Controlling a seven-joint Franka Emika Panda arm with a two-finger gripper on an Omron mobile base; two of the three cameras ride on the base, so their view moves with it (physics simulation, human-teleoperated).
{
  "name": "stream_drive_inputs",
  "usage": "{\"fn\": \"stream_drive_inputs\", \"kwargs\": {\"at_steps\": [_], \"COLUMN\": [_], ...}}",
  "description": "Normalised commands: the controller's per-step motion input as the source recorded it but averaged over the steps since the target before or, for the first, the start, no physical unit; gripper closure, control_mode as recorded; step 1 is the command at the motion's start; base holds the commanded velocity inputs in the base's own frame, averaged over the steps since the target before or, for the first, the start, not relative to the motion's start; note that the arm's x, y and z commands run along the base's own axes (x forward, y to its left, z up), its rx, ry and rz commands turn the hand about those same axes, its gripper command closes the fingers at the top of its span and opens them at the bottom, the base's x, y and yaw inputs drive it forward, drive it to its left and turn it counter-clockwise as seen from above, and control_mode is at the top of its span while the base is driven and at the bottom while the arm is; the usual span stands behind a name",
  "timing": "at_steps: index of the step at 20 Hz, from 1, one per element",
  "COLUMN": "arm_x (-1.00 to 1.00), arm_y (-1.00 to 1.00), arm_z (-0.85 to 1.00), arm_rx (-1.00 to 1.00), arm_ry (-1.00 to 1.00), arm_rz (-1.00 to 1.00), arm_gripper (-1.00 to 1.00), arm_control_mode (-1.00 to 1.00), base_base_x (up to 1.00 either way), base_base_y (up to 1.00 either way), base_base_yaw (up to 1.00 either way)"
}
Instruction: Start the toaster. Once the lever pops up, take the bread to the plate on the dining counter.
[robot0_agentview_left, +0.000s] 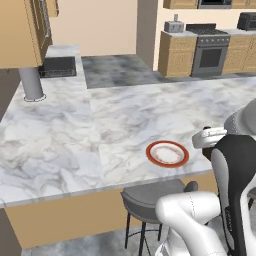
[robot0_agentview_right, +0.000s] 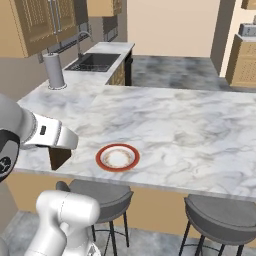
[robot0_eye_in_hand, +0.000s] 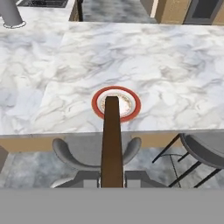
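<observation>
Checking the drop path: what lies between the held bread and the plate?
Bare marble counter edge, seen in the right base view; the gripper holds the bread beside the plate, nothing between.

Two grey bar stools (robot0_agentview_right: 102, 197) (robot0_agentview_right: 222, 212) stand tucked under the near edge. Grey cylindrical canister (robot0_agentview_right: 54, 71) upright at the far left corner, beside a dark sink (robot0_agentview_right: 95, 61) with faucet. Across the grey floor (robot0_agentview_left: 120, 70): steel stove (robot0_agentview_left: 210, 47) set between wooden cabinets (robot0_agentview_left: 176, 54). Wooden upper cabinets (robot0_agentview_right: 35, 22) hang at left.
</observation>
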Motion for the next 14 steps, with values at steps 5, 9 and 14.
{"fn": "stream_drive_inputs", "kwargs": {"at_steps": [5,9,14], "arm_x": [0.44,0.62,0.62], "arm_y": [-0.20,-0.21,-0.01], "arm_z": [-0.19,-0.26,-0.43], "arm_rx": [0.12,0.13,0.07], "arm_ry": [0.07,0.19,0.26], "arm_rz": [0.00,0.00,0.00], "arm_gripper": [1.00,1.00,1.00], "arm_control_mode": [-1.00,-1.00,-1.00], "base_base_x": [0.00,0.00,0.00], "base_base_y": [0.00,0.00,0.00], "base_base_yaw": [0.00,0.00,0.00]}}
